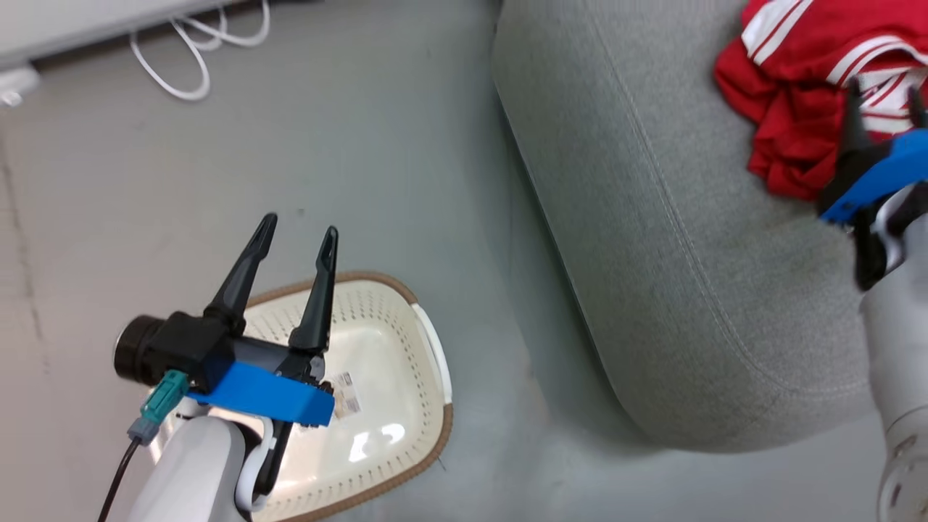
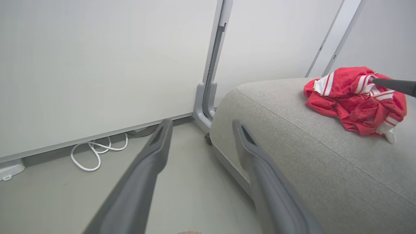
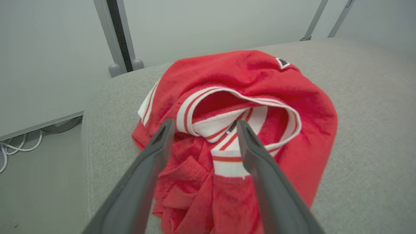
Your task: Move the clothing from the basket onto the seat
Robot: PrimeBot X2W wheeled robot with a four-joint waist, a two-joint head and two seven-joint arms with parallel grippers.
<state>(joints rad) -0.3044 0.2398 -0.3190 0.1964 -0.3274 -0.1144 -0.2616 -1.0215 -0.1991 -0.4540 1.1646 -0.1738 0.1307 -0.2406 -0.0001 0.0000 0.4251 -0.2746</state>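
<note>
The clothing [image 1: 797, 109], a crumpled red heap with white striped trim, lies on the grey seat [image 1: 689, 254], well away from the rounded corner nearest the basket [image 1: 424, 406]. The right claw [image 1: 886, 90] hangs just over the heap, fingers spread wide, gripping nothing. The left claw [image 1: 300, 223] gapes empty above the basket.

The clothing [image 1: 790, 130] lies in a crumpled red heap on the seat [image 1: 689, 254], near its far right part, with white bands and thin red-white stripes showing among the folds; it may be two garments bunched together, but the heap hides where one ends. The seat is a large grey woven cushion with rounded corners and stitched seams. The basket [image 1: 424, 391], cream and perforated with a brown rim, stands upright on the floor beside the seat, apart from it, its glossy bottom bearing a small label.
</note>
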